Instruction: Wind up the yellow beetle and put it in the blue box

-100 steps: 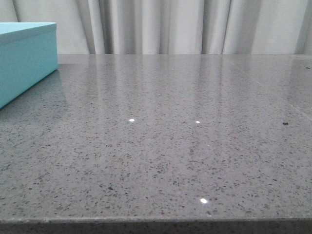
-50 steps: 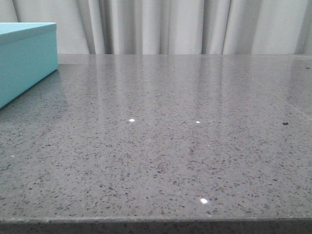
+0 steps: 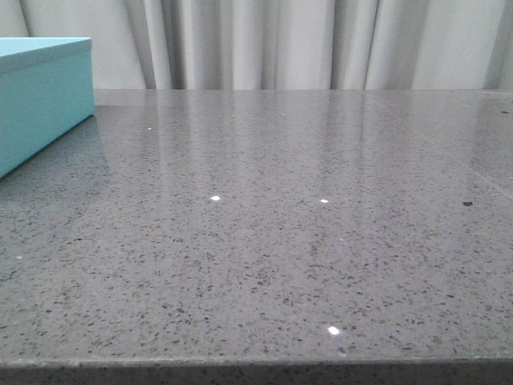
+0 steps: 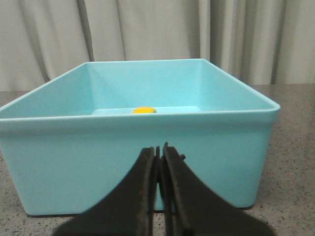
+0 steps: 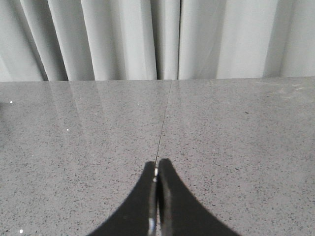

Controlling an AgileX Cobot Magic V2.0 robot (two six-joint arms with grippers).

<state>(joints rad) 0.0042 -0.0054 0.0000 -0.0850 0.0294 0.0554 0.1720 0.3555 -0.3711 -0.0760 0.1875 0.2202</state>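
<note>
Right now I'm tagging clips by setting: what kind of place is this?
Probably an indoor test or lab bench, not a home: a bare speckled grey stone table, pale curtains behind it, and one blue box.

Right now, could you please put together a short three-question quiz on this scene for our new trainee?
1. True or false: the blue box is open at the top in the left wrist view.
2. What shows of the yellow beetle inside the box?
A. the whole car
B. only a small yellow top above the rim
C. nothing
3. How do the left gripper and the right gripper stand, open or shut?

Key
1. True; no lid covers it.
2. B.
3. Both are shut and hold nothing; the right one is over bare grey table.
</note>
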